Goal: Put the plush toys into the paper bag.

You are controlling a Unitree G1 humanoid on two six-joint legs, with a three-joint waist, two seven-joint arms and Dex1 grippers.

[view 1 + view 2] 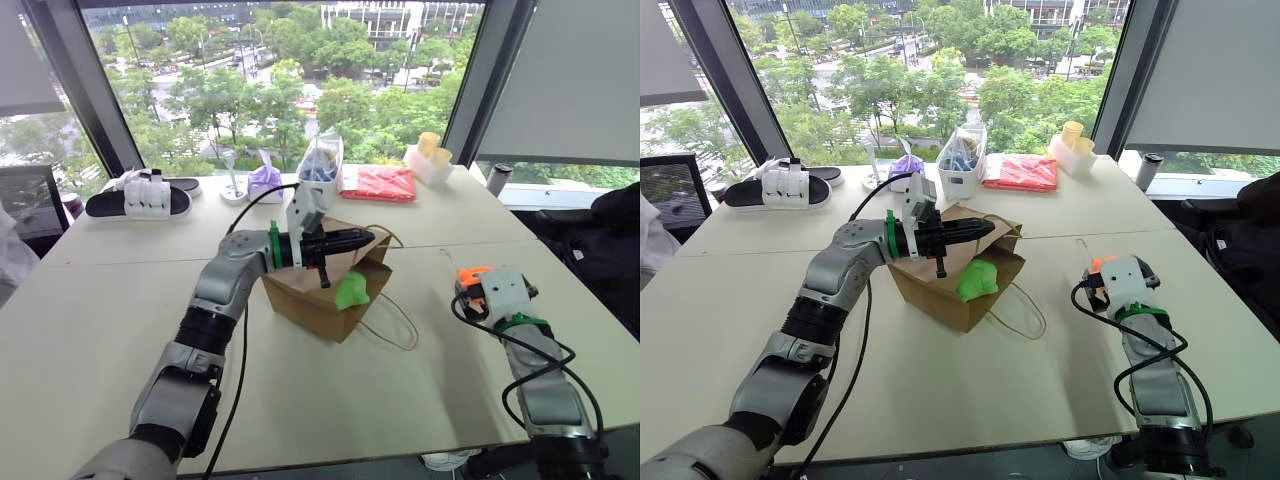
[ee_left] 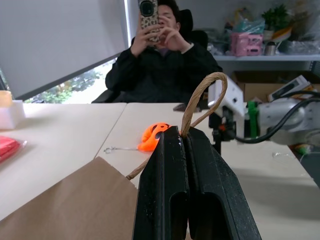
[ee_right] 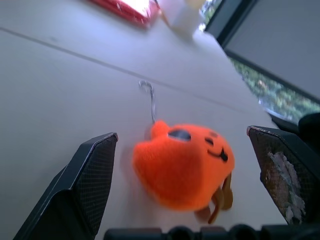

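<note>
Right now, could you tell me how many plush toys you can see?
2: the green toy sits in the bag mouth; the orange toy lies on the table between the open right gripper fingers.

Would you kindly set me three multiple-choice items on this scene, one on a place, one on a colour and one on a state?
1. Where is the green plush toy?
A. in the mouth of the paper bag
B. beside the red packet
C. in the right pincer

2. What colour is the toy between the right pincer's fingers?
A. purple
B. orange
C. blue

3. How does the left pincer stand?
A. wide open over the table
B. shut on the bag's cord handle
C. shut on the green toy

Answers:
1 A, the green toy sits at the bag's opening.
2 B, the right wrist view shows the orange plush toy lying on the table between open fingers.
3 B, the left wrist view shows the cord pinched between closed fingers.
</note>
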